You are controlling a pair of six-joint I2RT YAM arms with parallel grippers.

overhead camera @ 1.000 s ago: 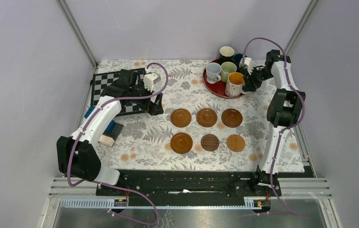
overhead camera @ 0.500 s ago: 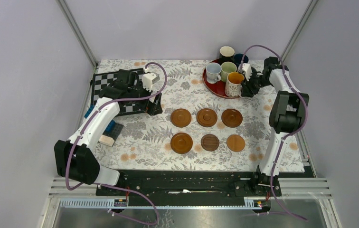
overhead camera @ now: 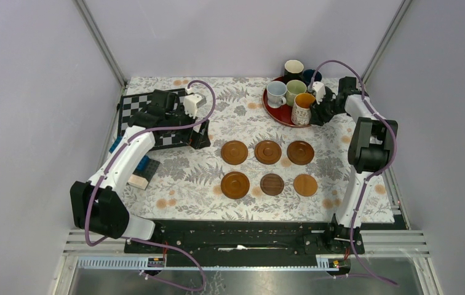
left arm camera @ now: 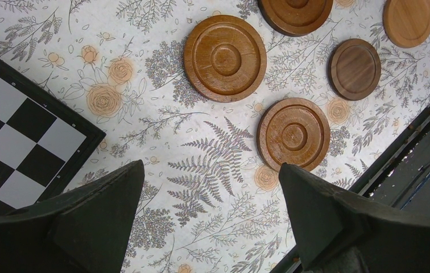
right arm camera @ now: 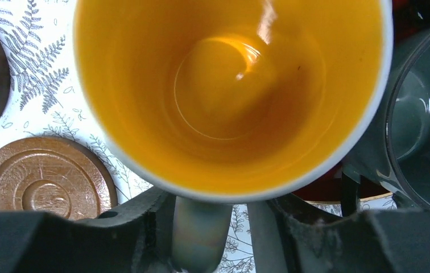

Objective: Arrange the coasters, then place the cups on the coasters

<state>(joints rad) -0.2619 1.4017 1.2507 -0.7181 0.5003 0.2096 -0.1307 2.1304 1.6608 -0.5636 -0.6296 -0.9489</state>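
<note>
The orange-inside mug (overhead camera: 304,108) is seen upright at the near right rim of the red tray (overhead camera: 272,109). Its handle is straddled by the right gripper (right arm camera: 213,227), whose jaws are held partly open; a sliver of cloth is seen between the handle and one finger. The dark grey-green mug (right arm camera: 423,108) is set just beside it. Six coasters (overhead camera: 268,152) are laid bare in two rows. The left gripper (left arm camera: 210,210) is held wide open and empty beside the chessboard (overhead camera: 141,104).
</note>
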